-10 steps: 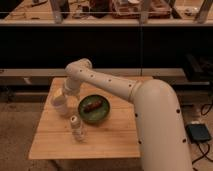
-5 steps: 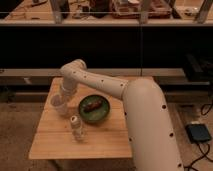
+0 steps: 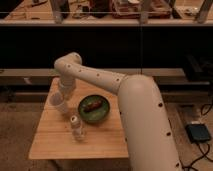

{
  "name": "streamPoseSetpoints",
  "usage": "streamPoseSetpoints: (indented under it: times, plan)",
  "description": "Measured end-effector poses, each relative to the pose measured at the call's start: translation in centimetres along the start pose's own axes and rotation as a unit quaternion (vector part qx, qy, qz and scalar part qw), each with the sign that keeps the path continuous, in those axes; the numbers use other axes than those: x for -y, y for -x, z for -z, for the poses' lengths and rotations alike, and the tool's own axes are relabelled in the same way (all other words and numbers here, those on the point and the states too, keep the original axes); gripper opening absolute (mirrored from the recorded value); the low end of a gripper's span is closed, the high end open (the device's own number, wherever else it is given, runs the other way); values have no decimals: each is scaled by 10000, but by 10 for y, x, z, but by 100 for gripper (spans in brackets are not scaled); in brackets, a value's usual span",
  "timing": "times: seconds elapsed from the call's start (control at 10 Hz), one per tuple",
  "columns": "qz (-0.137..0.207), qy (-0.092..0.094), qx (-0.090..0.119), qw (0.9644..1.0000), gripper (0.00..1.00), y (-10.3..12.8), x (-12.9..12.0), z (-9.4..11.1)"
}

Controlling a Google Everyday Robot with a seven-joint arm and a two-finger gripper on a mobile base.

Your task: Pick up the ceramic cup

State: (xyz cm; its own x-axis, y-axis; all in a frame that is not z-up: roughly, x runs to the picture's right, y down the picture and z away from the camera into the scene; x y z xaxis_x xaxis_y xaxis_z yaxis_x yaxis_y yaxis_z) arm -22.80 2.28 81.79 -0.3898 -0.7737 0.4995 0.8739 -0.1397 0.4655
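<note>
The ceramic cup is small, plain and white. It stands on the left part of the wooden table. My white arm reaches over the table from the lower right, bends at its wrist above the table's far left corner and points down. My gripper is right at the cup's top, touching or just over its rim, and covers part of it.
A green bowl with a reddish-brown item inside sits just right of the cup. A small clear bottle stands in front of both. Dark shelving runs behind the table. A black device with a cable lies on the floor at the right.
The arm has barely moved, but the gripper has closed at the top of the cup. The cup, bowl and bottle have not moved.
</note>
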Motion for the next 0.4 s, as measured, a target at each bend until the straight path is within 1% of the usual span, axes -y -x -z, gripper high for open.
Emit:
streamPoseSetpoints:
  times: [0.1, 0.2, 0.3, 0.4]
  plan:
    - [100, -141, -71, 9998, 0, -5, 8, 24]
    - [137, -237, -111, 9996, 0, -6, 12, 38]
    - [198, -404, -167, 9988, 0, -7, 17, 56]
    - [325, -701, -289, 9966, 0, -11, 28, 76]
